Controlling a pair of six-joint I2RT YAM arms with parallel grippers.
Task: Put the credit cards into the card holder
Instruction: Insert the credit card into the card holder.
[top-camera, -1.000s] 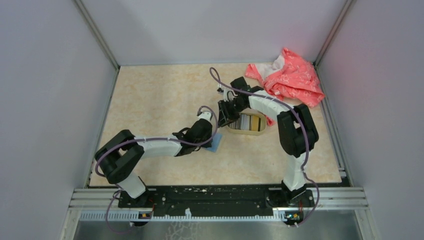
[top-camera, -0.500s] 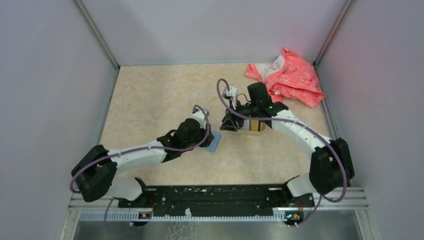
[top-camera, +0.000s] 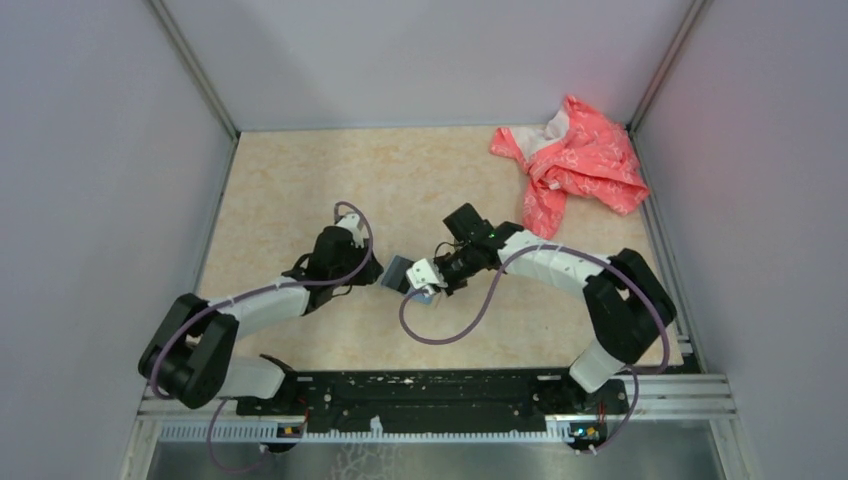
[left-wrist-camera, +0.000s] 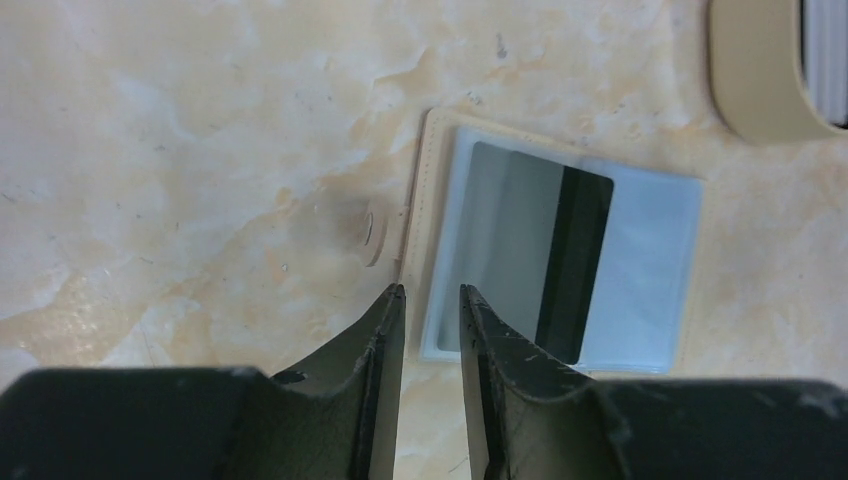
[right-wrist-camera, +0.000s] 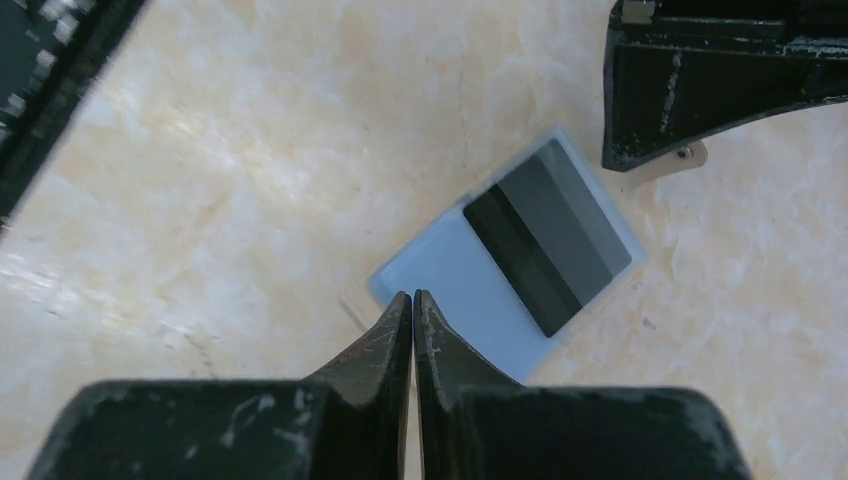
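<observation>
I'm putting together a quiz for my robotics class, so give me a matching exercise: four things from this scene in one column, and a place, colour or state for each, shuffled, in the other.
Things:
1. striped grey card
2. cloth
3. right end effector
4. dish

Matches:
A. shut
B. tan
C. pink, in the far right corner
D. on the open card holder

Pairs: 1-D, 2-C, 3-A, 4-B

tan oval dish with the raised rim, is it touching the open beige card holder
Apart. The left wrist view shows bare table between the tan oval dish and the open beige card holder corner.
</observation>
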